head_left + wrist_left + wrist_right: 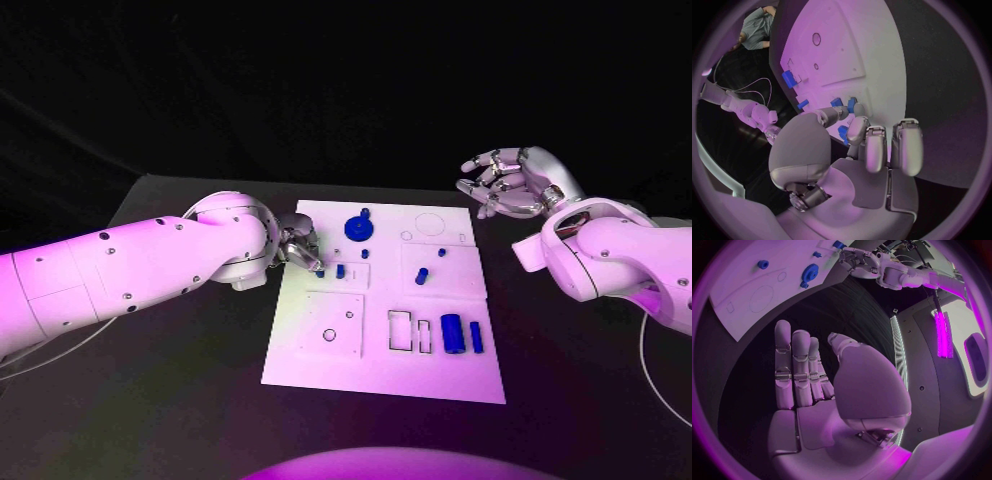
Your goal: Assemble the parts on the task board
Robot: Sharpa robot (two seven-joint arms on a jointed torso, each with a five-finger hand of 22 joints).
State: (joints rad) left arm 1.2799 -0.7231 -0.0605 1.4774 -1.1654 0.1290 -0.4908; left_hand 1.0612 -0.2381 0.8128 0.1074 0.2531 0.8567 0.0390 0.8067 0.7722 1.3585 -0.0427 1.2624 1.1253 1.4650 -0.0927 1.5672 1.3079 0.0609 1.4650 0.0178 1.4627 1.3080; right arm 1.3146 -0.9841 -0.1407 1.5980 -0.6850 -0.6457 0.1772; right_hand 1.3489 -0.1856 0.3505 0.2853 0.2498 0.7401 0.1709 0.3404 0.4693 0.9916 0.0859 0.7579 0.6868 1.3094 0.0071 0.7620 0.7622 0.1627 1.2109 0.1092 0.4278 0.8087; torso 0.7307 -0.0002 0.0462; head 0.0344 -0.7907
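Reaching over the task board (433, 375) at its left edge, the left hand (300, 247) has its fingertips down at a small blue part (320, 267); the blue gear (358, 230) stands just beside; the right hand (512, 182) hovers off the far right corner above the bench (577, 400), fingers apart, holding nothing.

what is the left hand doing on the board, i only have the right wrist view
Observer: The left hand has its fingertips down at a small blue part near the left edge of the task board. I cannot tell whether it grips the part.
Operator: anything on the near half of the board, can't see that
Observer: Yes, two blue cylinders sit side by side towards the right edge, next to narrow rectangular slots.
Operator: is my right hand over the board
Observer: It doesn't look so. In the head view the right hand is off the board's far right corner, holding nothing.
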